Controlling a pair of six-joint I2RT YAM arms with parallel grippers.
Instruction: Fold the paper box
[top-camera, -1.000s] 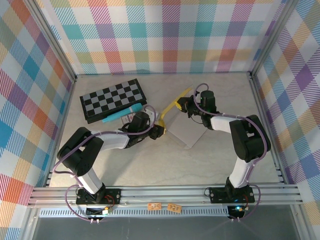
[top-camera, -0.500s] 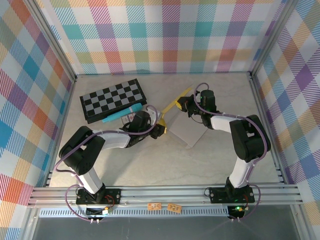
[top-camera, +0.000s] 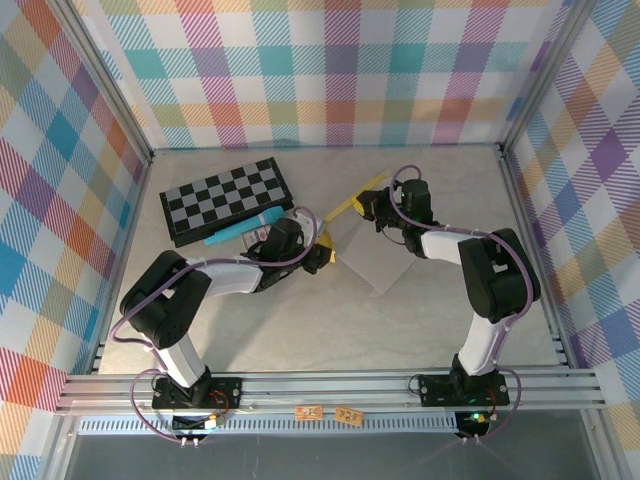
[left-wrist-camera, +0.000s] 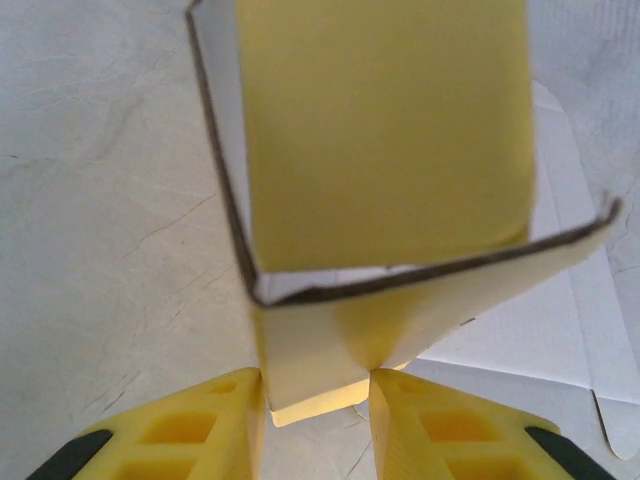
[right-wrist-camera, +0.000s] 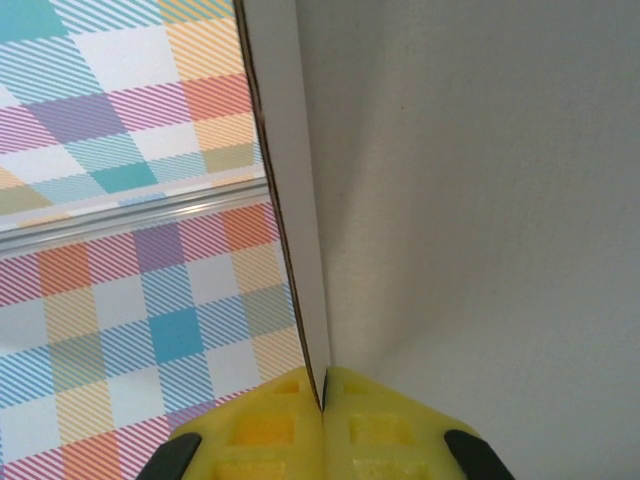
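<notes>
Paper box (right-wrist-camera: 305, 250) in right hand (right-wrist-camera: 323, 400), checkerboard (top-camera: 228, 200) on the table

The pale, marbled table (top-camera: 300, 330) carries a black-and-white checkered board (top-camera: 227, 200) at its far left, a teal tube (top-camera: 243, 226) lying along that board's near edge, and, near the middle, the paper box (top-camera: 375, 260), its pale flat panel resting on the surface and its yellow flaps raised at the far-left end.

Bright, even light with faint shadows seen from above; in both wrist views the near paper box (left-wrist-camera: 380, 130) blurs.
</notes>
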